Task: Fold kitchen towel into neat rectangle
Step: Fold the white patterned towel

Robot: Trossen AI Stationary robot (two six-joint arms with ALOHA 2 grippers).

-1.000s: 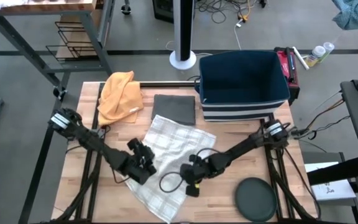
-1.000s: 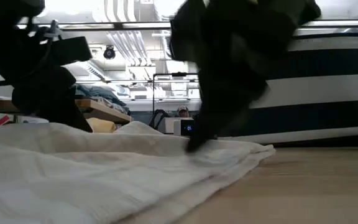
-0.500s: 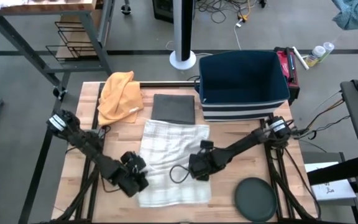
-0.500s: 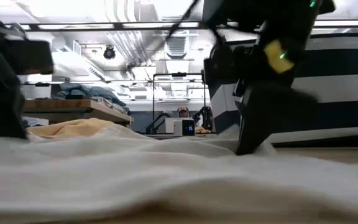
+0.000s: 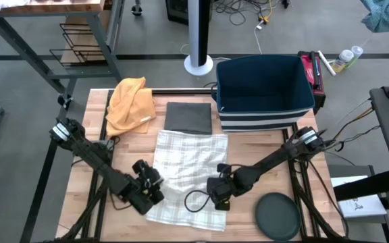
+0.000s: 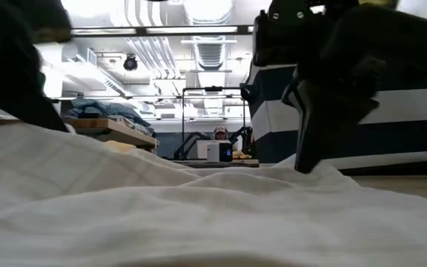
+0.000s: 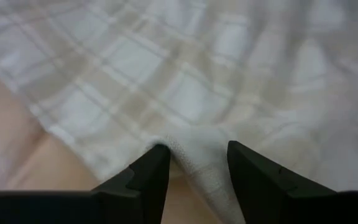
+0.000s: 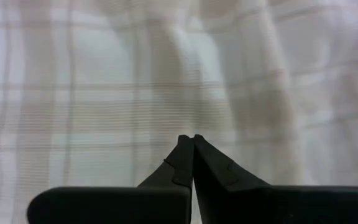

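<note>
Workshop floor all around, and a wooden desk point(image 5: 100, 108) in the middle of it with my two arms coming in from the left and right sides. So, the checked towel point(image 5: 189, 162) lies flat in the middle of the desk, long axis running from the far edge toward the near edge, a bit rumpled at the near end.

My left pincer point(image 7: 191, 163) sits at the towel's left edge, short of the near corner, fingers point(image 7: 151, 171) apart with a bunched bit of hem poking up between them. I'd call it straddling, can't say it's really pinching. My right pincer point(image 8: 192, 152) is pressed fully together, holding nothing, tip over the cloth by the right edge, short of the near corner.

Both near corners lie nearer than my fingertips, and what I reckon comes next is smoothing the towel flat, drawing that near edge nearer, along the long axis.

Containers: blue bin point(image 5: 265, 94) with striped sides at the far right corner, looks empty from above. Also around: yellow cloth point(image 5: 130, 104) far left, folded grey cloth point(image 5: 189, 118) just beyond the towel, dark round lid point(image 5: 278, 216) near right.
</note>
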